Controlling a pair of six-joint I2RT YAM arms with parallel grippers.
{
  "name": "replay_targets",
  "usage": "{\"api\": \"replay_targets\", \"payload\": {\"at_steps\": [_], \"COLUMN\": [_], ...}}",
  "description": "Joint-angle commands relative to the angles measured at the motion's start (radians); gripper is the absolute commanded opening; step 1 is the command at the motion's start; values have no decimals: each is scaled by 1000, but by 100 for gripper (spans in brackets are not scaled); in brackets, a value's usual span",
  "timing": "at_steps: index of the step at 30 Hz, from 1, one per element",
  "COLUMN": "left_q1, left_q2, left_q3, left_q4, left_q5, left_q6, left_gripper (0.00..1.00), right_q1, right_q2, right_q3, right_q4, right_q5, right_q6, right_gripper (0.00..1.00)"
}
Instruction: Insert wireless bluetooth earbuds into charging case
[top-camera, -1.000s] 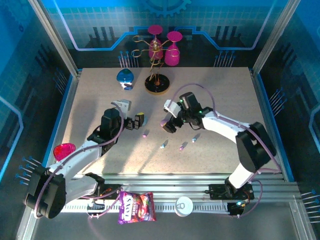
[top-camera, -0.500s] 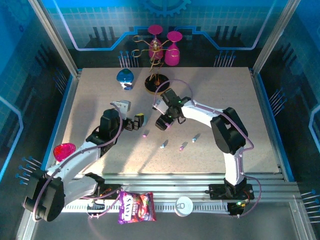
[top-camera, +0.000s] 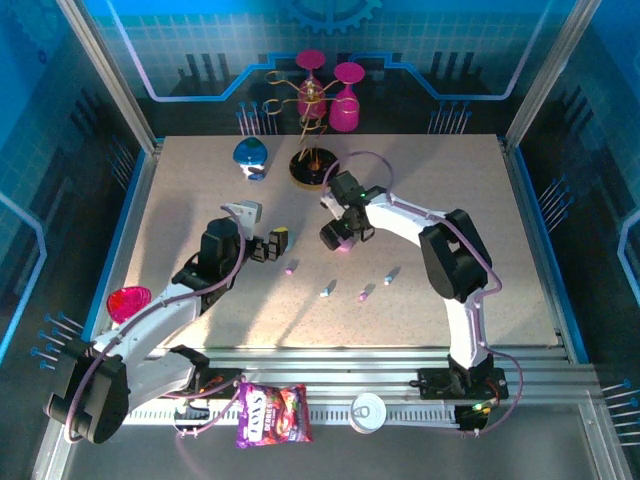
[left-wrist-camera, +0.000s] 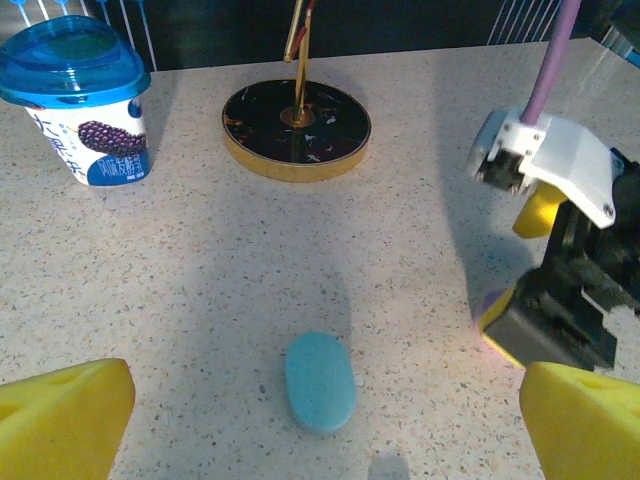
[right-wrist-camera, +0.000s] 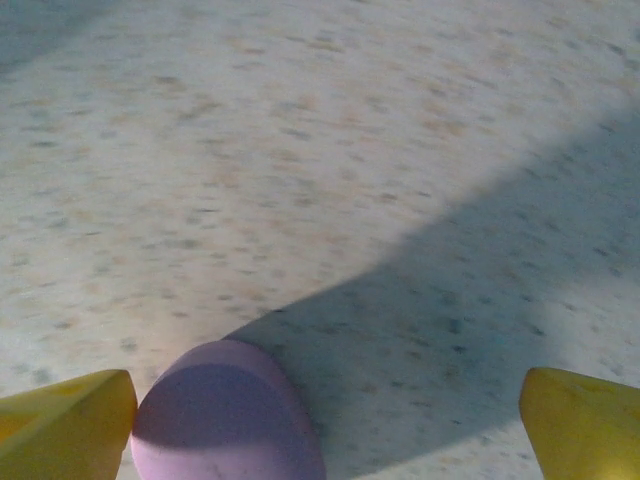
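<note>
**Tabletop** (top-camera: 430, 180): speckled surface that carries the cases and earbuds.

**Right tool** (top-camera: 338, 236): at centre frame in the overhead view, spread wide and holding nothing. In its wrist view the pads (right-wrist-camera: 65, 420) sit in the two bottom corners. The pink-purple case (right-wrist-camera: 225, 425) lies just beside the bottom-left pad, well off centre.
- Risk: closing from here would probably meet the rounded shell on one side first and push or spin it rather than clamp it.

**Left tool** (top-camera: 270, 243): also spread and empty. The blue case (left-wrist-camera: 320, 382) lies flat between its pads at lower centre of the left wrist view.
- Risk: no open cavity is visible on either case, so both would likely need opening before an earbud can go in.

**Earbuds**: the pale blue earbuds (top-camera: 327, 291) and the pink-purple earbuds (top-camera: 366, 294) lie loose in a scattered row below centre frame, apart from both cases.
- Risk: they are tiny and light, and a passing link or cable could flick them away.

**View comparison**: the overhead view gives the earbud layout relative to both arms. The wrist views give the pad-to-case offset, which is too small to judge from overhead. The left wrist view also shows the right tool standing near the blue case, a possible collision point.
</note>
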Motion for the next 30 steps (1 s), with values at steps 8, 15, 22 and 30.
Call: {"api": "replay_targets", "payload": {"at_steps": [8,15,22,30], "left_q1": [-22,-35,-55,-74], "left_q2": [45,70,76,82], "left_q3": [20,28,26,29], "left_q4": [12,20,16,16], "left_q5": [4,0,-19,-32], "left_q6": [-20,-7,5,16], "left_gripper": [99,99,99,99], "right_q1": [-44,-22,-22,-19], "right_q2": [-106,-26,113,205], "right_q3": [-51,43,238,367], "right_q4": [-25,-188,-384,-493], "right_q5": [-106,-61,19,2], "right_q6": [210,184,320,392], "right_gripper": [88,68,64,63]}}
